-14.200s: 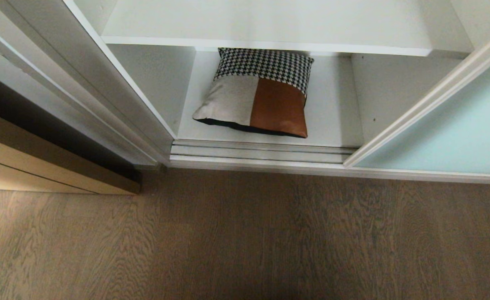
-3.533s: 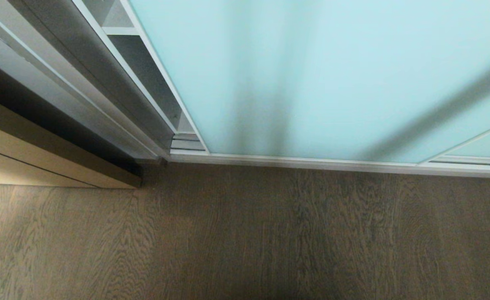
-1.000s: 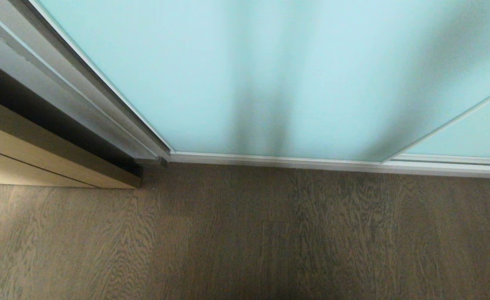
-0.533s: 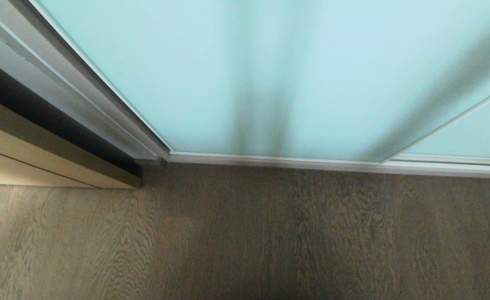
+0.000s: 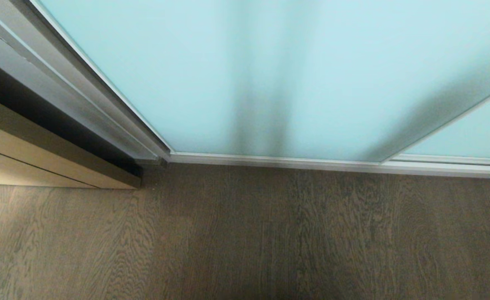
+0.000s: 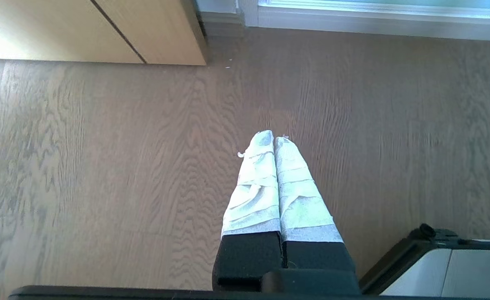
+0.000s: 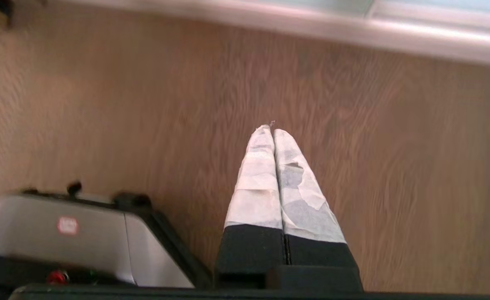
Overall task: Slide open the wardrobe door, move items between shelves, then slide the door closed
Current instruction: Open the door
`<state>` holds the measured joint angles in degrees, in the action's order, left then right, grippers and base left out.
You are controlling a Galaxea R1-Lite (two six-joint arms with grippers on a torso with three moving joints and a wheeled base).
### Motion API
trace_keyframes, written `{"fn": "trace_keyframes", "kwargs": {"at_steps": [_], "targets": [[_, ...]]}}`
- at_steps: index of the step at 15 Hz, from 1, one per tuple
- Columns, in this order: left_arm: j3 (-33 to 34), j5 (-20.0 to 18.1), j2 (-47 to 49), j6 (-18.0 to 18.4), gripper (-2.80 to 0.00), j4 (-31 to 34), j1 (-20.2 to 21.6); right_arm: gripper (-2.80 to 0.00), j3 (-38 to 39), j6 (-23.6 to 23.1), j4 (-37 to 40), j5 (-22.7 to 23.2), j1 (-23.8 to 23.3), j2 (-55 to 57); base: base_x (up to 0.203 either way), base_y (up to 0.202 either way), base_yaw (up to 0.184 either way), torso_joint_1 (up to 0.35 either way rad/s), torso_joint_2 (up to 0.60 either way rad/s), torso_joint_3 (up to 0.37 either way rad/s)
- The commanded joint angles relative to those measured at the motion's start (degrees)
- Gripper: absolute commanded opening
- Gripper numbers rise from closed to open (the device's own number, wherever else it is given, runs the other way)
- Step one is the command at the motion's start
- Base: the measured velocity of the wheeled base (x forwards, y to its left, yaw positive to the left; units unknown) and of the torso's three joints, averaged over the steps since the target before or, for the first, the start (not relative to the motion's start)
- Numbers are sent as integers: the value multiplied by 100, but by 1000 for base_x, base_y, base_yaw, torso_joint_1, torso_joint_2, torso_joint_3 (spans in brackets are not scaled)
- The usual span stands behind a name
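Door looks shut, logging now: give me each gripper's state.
Left gripper: closed, empty, over the grey-brown wood-grain floor.
Right gripper: closed, empty, over the same floor.

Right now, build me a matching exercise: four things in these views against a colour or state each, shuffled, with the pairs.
Things:
1. sliding wardrobe door
2. floor
3. left gripper
4. tan wooden door

Colour or state:
A. grey-brown wood grain
B. shut, empty, poised above the floor
C. frosted pale blue-green glass, slid shut against the left frame
D. light tan, standing beside the wardrobe's left corner

Pairs: 1-C, 2-A, 3-B, 4-D
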<state>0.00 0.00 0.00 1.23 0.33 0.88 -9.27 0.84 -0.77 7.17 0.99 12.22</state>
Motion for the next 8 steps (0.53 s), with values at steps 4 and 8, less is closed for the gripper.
{"fn": "trace_keyframes", "kwargs": {"at_steps": [4,8], "targets": [[9,8,9,0,-280,2,0,-280,890,-235,105,-625,-67,-1256,0,0,0,0,0,0],[9,6,9,0,-280,2,0,-280,927,-246,103,-770,-72,-1239,0,0,0,0,0,0]]}}
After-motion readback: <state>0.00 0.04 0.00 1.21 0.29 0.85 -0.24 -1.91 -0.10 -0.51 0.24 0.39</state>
